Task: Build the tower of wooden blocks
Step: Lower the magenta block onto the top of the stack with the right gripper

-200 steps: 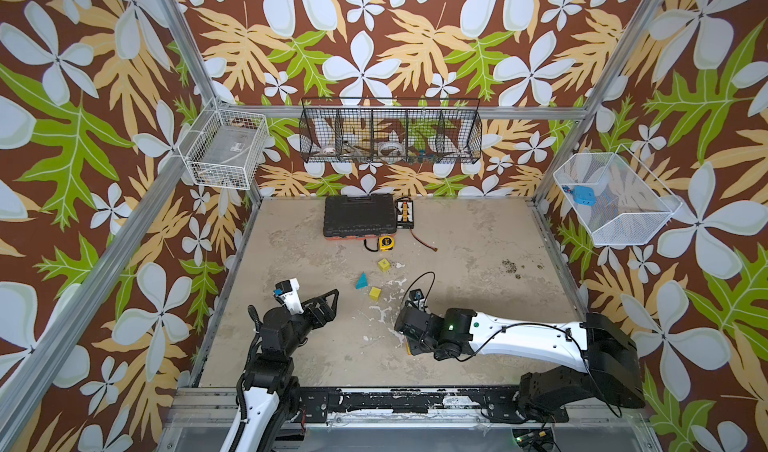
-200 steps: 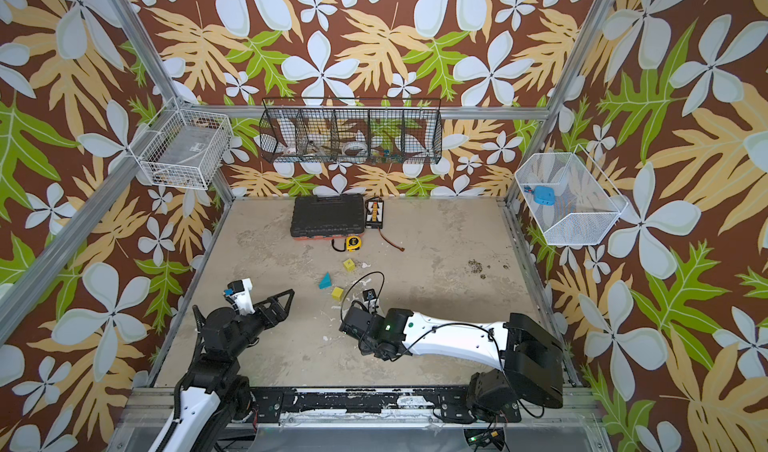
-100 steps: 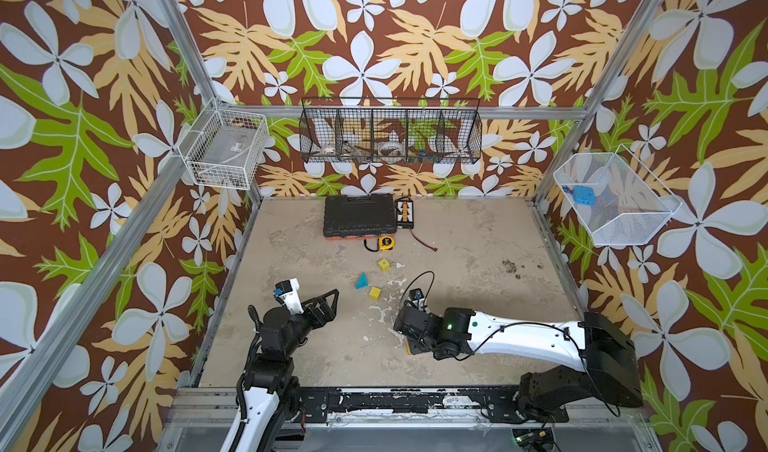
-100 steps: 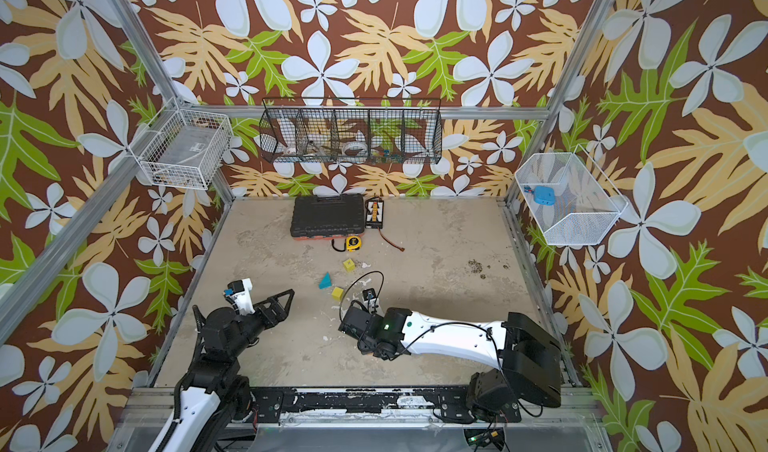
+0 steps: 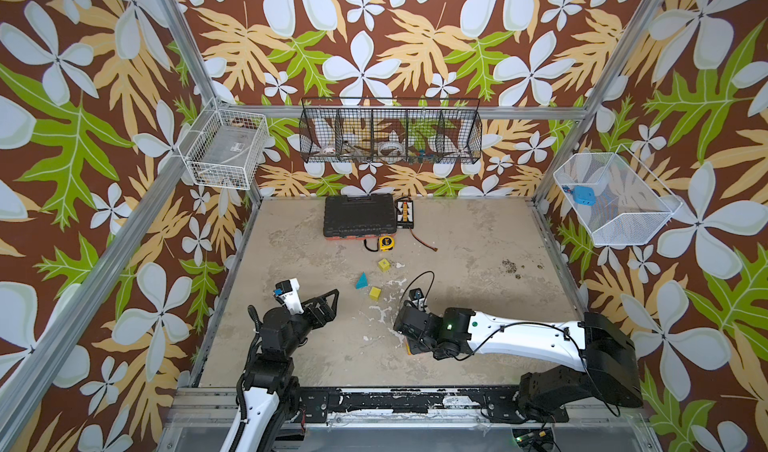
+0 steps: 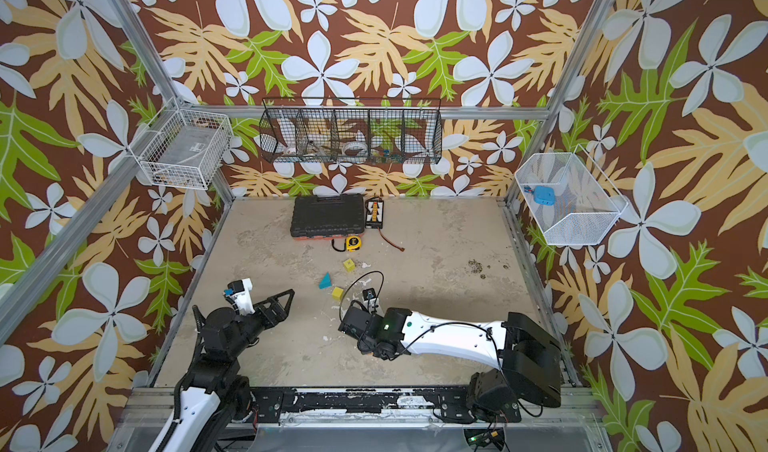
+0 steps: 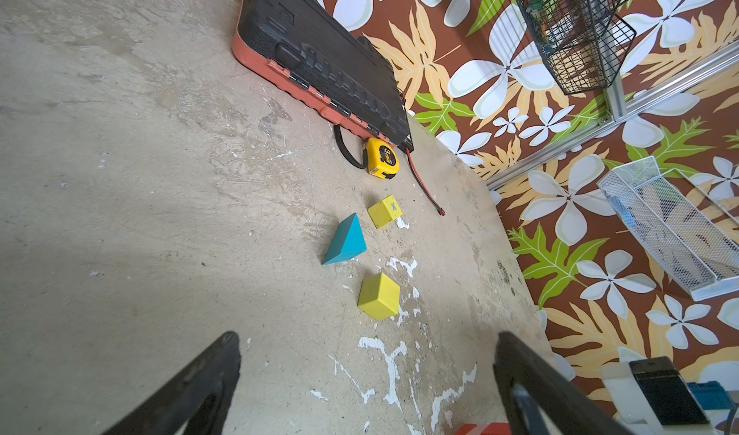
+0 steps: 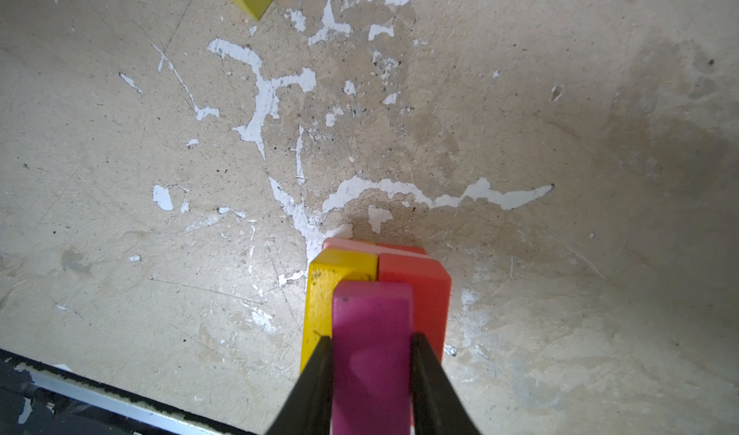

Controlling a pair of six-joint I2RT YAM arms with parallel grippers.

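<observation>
- The right gripper points down, its jaws drawn in close against the two long sides of a magenta block, which it holds lying flat.
- The magenta block sits over the seam at the top of the tower, between a yellow block and a red block that lie side by side and touch each other.
- Under those two, the edge of a pink piece shows; the lower layers are otherwise hidden.
- The tower stands on the table near its front edge, a little right of the middle. In both top views the right arm covers nearly all of it.
- The left gripper is spread wide and holds nothing. It hangs above the table on the left, aimed toward the loose blocks.
- Three loose blocks lie apart from the tower, toward the middle of the table. The plain yellow cube is nearest to both grippers.
- A teal wedge rests on one flat face just beside that cube, not touching it.
- A yellow cube marked with an X sits farther back, near the wedge.
- Behind these a tape measure lies against a black case at the back wall.
</observation>
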